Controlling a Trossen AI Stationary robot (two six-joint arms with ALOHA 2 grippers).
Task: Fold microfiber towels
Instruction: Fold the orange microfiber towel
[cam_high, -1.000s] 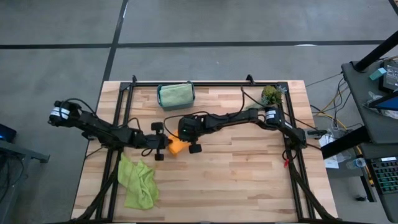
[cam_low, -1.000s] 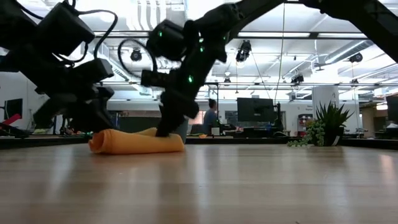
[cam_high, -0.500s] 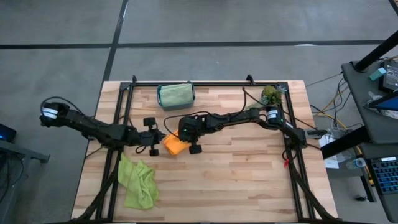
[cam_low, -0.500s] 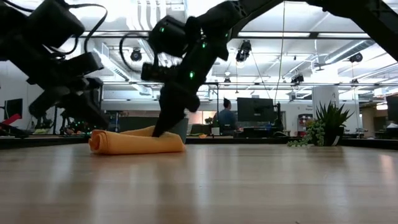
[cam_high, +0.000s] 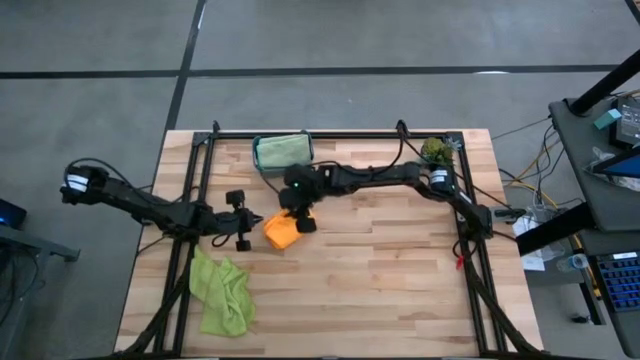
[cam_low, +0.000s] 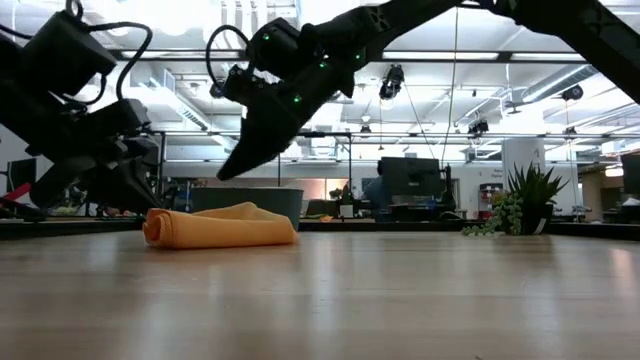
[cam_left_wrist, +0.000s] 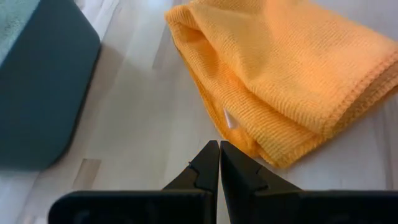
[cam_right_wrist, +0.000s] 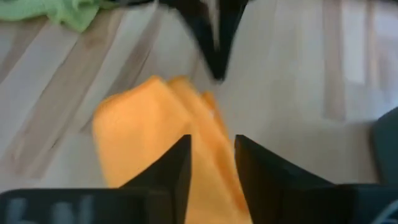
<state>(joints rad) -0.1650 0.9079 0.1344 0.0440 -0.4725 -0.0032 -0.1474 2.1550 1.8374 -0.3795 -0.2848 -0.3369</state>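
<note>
An orange microfiber towel (cam_high: 281, 231) lies folded on the wooden table (cam_high: 400, 280), its rolled fold toward my left gripper (cam_high: 254, 222). That gripper is shut, with its tips (cam_left_wrist: 219, 152) just short of the towel's edge (cam_left_wrist: 249, 140). My right gripper (cam_high: 297, 219) hangs open above the towel's far side, clear of it (cam_low: 225, 172), and the towel (cam_right_wrist: 149, 130) shows between and beyond its fingers. A crumpled lime green towel (cam_high: 222, 293) lies near the front left. A pale green towel (cam_high: 281, 150) sits in the teal bin (cam_high: 256, 160).
The teal bin stands at the table's far edge, just beyond my right arm. A small green plant (cam_high: 436, 152) is at the far right. The black frame rails (cam_high: 190, 200) run along the left, right and far sides. Bare wood stretches to the right and front of the orange towel.
My right gripper has lifted off the orange towel, risen and drawn back toward the far edge, tipping less steeply. My left gripper has pulled away from the towel toward the table's left edge. The towel stays folded where it lay.
</note>
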